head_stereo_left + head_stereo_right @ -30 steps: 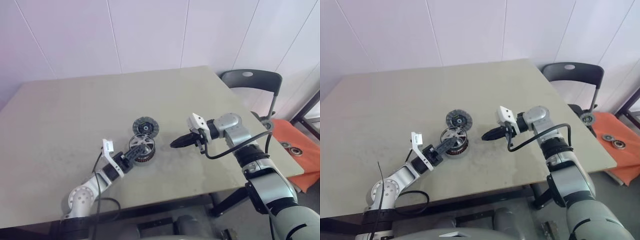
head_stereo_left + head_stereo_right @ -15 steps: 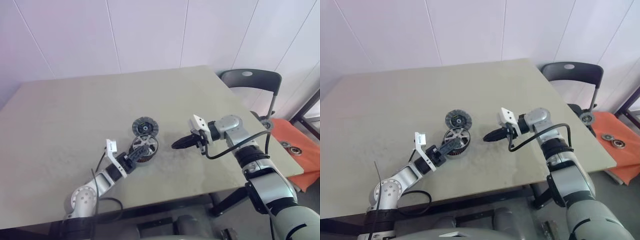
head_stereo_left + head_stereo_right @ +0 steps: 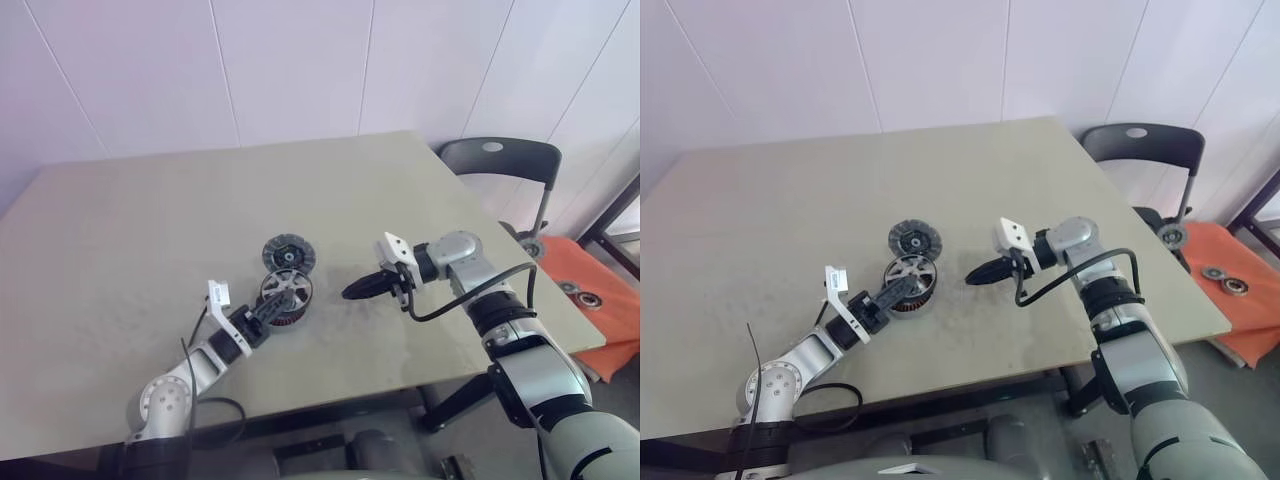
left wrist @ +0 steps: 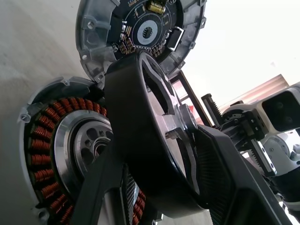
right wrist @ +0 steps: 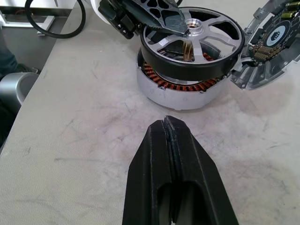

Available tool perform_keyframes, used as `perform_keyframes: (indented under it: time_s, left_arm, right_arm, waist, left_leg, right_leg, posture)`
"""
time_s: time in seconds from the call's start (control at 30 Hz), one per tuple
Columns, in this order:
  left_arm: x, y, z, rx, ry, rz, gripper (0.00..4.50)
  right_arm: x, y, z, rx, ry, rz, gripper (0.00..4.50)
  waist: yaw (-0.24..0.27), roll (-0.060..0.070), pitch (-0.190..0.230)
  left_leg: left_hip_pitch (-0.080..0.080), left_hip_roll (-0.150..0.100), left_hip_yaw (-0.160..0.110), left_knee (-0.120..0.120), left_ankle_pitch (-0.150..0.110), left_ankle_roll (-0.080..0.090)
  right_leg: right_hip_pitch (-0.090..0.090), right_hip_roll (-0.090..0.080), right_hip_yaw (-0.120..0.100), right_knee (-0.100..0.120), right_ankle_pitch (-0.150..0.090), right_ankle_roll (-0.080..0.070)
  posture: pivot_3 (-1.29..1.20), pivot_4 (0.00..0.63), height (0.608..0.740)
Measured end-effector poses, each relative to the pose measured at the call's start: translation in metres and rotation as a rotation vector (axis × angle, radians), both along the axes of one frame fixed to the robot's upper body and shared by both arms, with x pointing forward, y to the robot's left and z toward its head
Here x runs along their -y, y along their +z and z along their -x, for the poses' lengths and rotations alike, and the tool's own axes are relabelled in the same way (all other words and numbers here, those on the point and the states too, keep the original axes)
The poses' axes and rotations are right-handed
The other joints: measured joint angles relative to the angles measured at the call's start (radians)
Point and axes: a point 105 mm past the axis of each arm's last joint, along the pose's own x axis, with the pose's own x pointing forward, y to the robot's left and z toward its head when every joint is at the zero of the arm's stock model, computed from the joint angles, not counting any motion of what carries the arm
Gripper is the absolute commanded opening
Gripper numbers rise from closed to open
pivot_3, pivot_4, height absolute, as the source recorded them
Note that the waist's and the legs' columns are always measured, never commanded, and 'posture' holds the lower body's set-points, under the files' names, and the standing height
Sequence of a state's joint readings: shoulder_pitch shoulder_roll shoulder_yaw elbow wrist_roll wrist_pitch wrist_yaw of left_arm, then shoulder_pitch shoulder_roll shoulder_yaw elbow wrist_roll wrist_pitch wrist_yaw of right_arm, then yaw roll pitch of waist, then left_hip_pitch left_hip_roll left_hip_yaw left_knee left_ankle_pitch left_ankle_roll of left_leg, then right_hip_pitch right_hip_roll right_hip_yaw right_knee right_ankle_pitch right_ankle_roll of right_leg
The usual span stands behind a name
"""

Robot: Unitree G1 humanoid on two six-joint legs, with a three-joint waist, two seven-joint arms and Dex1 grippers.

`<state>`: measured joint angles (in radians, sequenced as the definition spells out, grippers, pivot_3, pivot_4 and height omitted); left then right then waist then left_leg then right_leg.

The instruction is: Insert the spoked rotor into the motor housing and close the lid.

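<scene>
Since a second ago the rotor (image 5: pixel 192 40), pinched by the left gripper (image 3: pixel 268 312), has stayed at the same height, tilted over the copper-wound housing (image 5: pixel 180 89) mid-table. The ribbed grey lid (image 3: pixel 287 253) lies touching the housing, toward the table's (image 3: pixel 120 230) far edge. The right gripper (image 3: pixel 354 290), jaws pressed together, points at them.

Lid (image 3: pixel 288 252) crowds housing (image 5: pixel 178 91); right gripper's (image 5: pixel 166 129) side seems open.

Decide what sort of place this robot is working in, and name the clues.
Probably a plain indoor test room or lab: a bare table against white panelled walls, motor parts laid out on it, and a folding chair beside it.
</scene>
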<state>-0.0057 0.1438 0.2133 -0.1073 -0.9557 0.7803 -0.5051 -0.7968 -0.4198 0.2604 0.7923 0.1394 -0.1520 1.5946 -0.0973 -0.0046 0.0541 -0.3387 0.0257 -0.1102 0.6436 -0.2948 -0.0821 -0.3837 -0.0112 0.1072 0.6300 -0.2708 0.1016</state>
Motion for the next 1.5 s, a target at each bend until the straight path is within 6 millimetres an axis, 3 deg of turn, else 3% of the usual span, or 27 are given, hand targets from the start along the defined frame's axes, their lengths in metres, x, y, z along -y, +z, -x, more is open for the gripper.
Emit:
perform_keyframes:
  time_s: [0.2, 0.6, 1.0, 1.1, 1.5]
  left_arm:
    - [-0.003, 0.005, -0.004, 0.032, 0.027, -0.014, 3.84]
    - [-0.011, 0.005, 0.002, 0.024, 0.010, -0.036, 3.84]
    - [-0.051, 0.002, 0.018, -0.019, 0.075, -0.136, 3.84]
    - [-0.064, 0.014, 0.020, 0.010, 0.100, -0.157, 3.84]
    - [-0.077, 0.014, 0.021, -0.004, 0.152, -0.173, 3.84]
  right_arm:
    - [0.000, 0.000, 0.000, 0.002, -0.004, 0.001, 0.00]
    - [-0.001, -0.001, -0.001, 0.005, -0.010, 0.004, 0.00]
    - [-0.002, -0.004, -0.002, 0.000, -0.018, 0.008, 0.00]
    - [-0.001, -0.006, -0.002, -0.008, -0.026, 0.010, 0.00]
    - [-0.004, -0.006, -0.005, -0.055, -0.075, -0.027, 0.00]
  waist:
    - [0.001, 0.000, 0.000]
    - [-0.003, 0.000, 0.000]
    - [0.000, -0.001, 0.001]
    - [0.000, 0.000, 0.001]
    - [0.000, 0.000, 0.001]
  left_leg:
    - [0.001, 0.000, 0.000, 0.000, 0.000, 0.000]
    - [0.001, 0.000, 0.000, -0.002, 0.000, 0.000]
    - [0.000, 0.000, 0.000, -0.004, 0.000, 0.000]
    - [-0.001, 0.000, 0.000, -0.005, 0.000, 0.000]
    - [-0.001, 0.000, 0.000, -0.007, 0.000, 0.000]
  right_leg:
    - [0.001, 0.000, 0.000, 0.000, 0.000, 0.000]
    - [0.000, 0.000, 0.000, -0.001, 0.000, 0.000]
    - [-0.002, 0.000, 0.000, -0.001, 0.000, 0.000]
    - [-0.003, 0.000, 0.000, -0.001, 0.000, 0.000]
    - [-0.005, 0.000, 0.000, -0.001, 0.000, 0.000]
  posture:
    - [0.00, 0.000, 0.740]
    - [0.00, 0.000, 0.740]
    - [0.00, 0.000, 0.740]
    - [0.00, 0.000, 0.740]
    - [0.00, 0.000, 0.740]
